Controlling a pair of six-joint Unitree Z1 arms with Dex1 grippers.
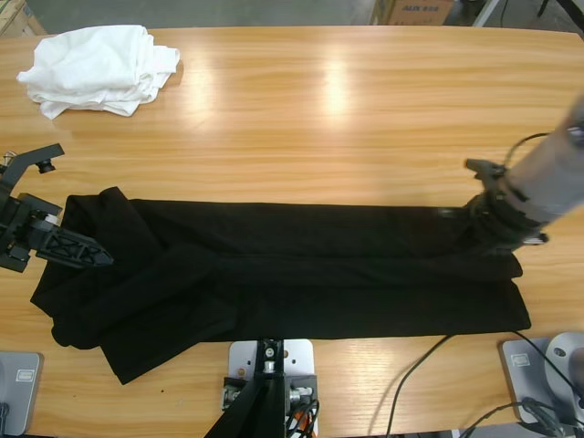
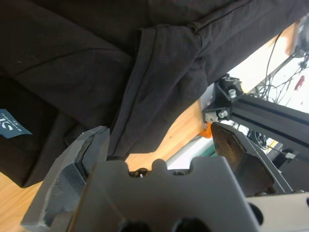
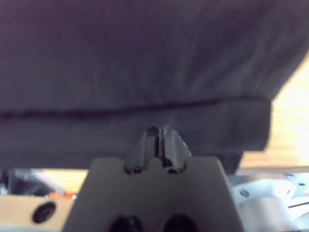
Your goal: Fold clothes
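The black shirt [image 1: 301, 274] lies folded into a long band across the near half of the table, its sleeve and collar end bunched at the left. My left gripper [image 1: 91, 254] is at that left end, just over the cloth's edge. In the left wrist view my left gripper [image 2: 159, 145] is open, with a fold of black shirt [image 2: 159, 72] ahead of its jaws and nothing between them. My right gripper [image 1: 488, 217] is at the band's far right corner, where the cloth rises toward it. In the right wrist view the right gripper [image 3: 160, 133] is shut against the hem [image 3: 145, 125].
A bundle of white garments [image 1: 96, 68] sits at the far left corner of the wooden table [image 1: 319, 119]. Cables trail over the near right edge. A blue label [image 2: 12, 126] shows inside the shirt.
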